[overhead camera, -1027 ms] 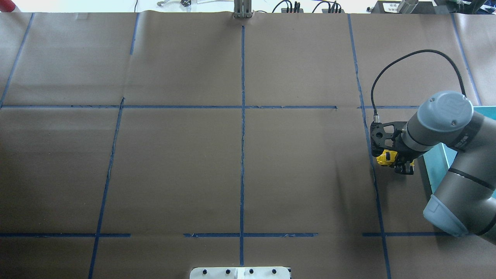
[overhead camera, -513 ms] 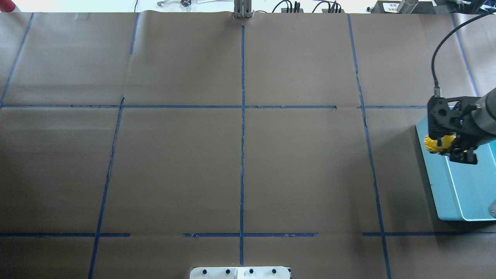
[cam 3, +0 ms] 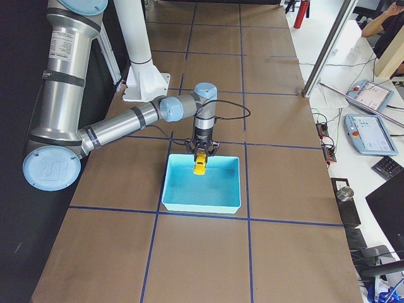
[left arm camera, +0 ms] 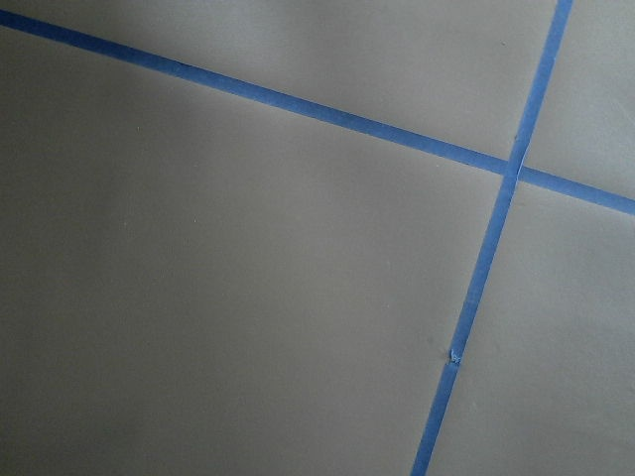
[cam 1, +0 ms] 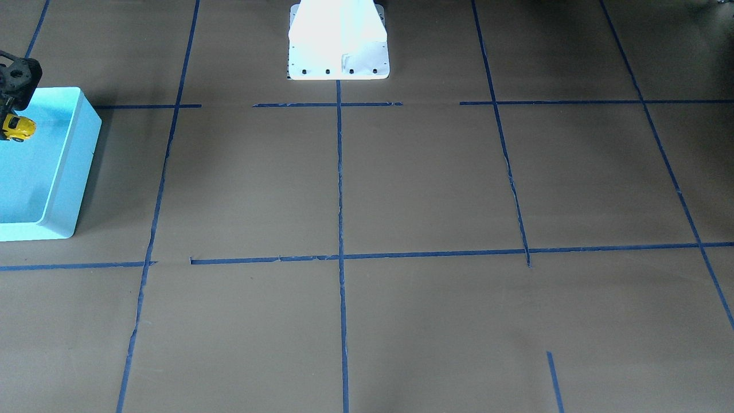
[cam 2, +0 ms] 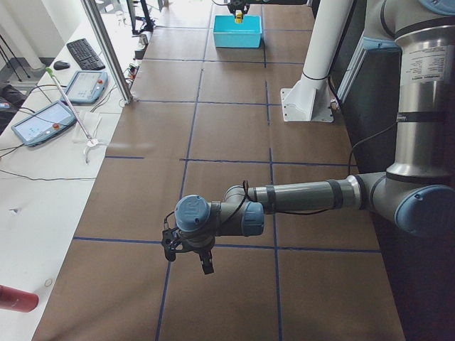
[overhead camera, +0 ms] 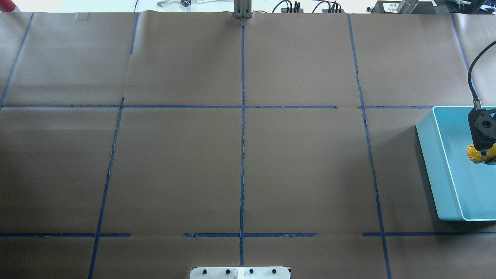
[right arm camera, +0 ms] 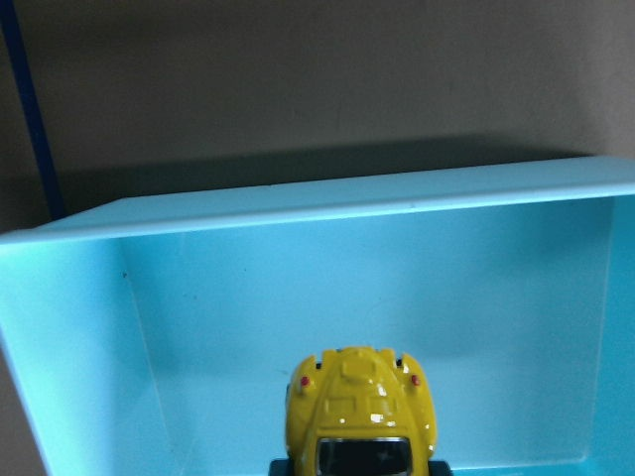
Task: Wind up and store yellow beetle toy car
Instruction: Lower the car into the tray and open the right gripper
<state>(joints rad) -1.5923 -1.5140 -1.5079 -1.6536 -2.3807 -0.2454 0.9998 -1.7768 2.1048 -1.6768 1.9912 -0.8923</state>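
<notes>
The yellow beetle toy car (overhead camera: 476, 154) hangs in my right gripper (overhead camera: 482, 152), which is shut on it above the inside of the turquoise bin (overhead camera: 427, 155) at the table's right edge. The front-facing view shows the car (cam 1: 16, 127) over the bin's (cam 1: 77, 166) robot-side part, off its floor. The right wrist view shows the car's rear (right arm camera: 359, 407) with the bin's wall (right arm camera: 298, 288) behind it. The exterior right view shows the car (cam 3: 199, 165) over the bin (cam 3: 202, 207). My left gripper (cam 2: 202, 264) shows only in the exterior left view, low over the table; it is open.
The white robot base (overhead camera: 240, 272) stands at the near middle edge. Blue tape lines (overhead camera: 242, 116) divide the brown paper-covered table. Control pendants (cam 2: 50, 117) and cables lie on the side bench beyond the table's far edge.
My right gripper has carried the car to the right, from over the table beside the bin, across the bin's wall, to above its inside.
</notes>
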